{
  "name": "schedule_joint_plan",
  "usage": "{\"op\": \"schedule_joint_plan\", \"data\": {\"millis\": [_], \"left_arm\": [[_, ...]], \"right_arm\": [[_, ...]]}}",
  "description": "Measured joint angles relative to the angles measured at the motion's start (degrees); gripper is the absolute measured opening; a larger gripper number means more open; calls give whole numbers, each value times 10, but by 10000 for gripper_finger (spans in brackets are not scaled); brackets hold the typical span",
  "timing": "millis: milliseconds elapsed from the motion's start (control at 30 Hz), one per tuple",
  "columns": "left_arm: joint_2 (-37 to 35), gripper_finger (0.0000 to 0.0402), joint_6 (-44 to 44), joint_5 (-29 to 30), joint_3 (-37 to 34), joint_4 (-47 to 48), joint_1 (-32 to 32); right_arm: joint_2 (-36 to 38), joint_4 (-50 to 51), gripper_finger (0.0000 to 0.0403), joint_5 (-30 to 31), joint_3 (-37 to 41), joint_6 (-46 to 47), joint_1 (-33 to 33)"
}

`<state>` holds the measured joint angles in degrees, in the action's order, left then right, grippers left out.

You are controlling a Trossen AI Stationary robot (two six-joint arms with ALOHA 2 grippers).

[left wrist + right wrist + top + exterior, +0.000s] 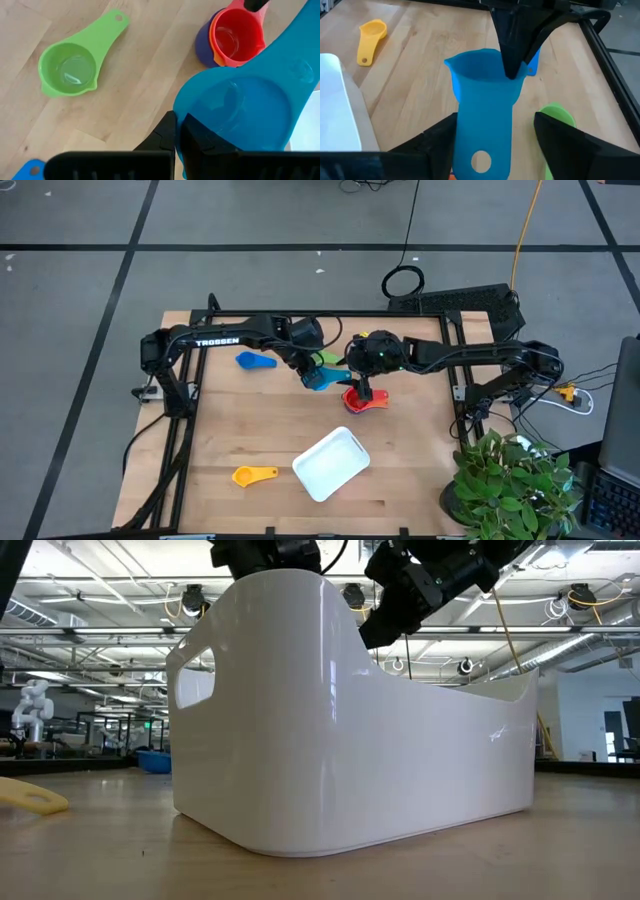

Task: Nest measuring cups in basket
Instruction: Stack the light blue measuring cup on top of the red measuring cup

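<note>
Mid-bench, left gripper [312,377] pinches the light blue cup [322,380] by its rim, right gripper [495,145] spread wide around its handle: a mistimed handover drops it.

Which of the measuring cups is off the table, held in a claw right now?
The large light blue cup, pinched at its rim by the left claw. The green cup, yellow cup and red cup are not gripped.
</note>
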<state>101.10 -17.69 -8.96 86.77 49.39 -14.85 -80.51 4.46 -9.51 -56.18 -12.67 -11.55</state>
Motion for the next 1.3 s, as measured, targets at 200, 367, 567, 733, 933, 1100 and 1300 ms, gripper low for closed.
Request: {"op": "schedule_joint_plan", "data": {"millis": [200, 367, 567, 733, 933, 1100, 1300], "left_arm": [[0, 6, 0, 2, 0, 0, 0], [0, 6, 0, 4, 0, 1, 0], [0, 11, 2, 6, -1, 1, 0], [0, 51, 11, 6, -1, 0, 0], [0, 89, 20, 24, -1, 0, -1], [-1, 112, 29, 41, -1, 0, -3], [-34, 123, 58, 53, -1, -3, -9]], "right_arm": [[0, 3, 177, -3, 0, 10, 0], [0, 5, 129, -12, 0, 11, 0], [0, 7, 119, -11, 0, 11, 0], [0, 10, 120, -11, 0, 9, -1], [0, 31, 120, -11, 0, 9, -5], [2, 48, 120, -11, 0, 9, -11], [25, 66, 120, -12, 10, 9, -18]]}}
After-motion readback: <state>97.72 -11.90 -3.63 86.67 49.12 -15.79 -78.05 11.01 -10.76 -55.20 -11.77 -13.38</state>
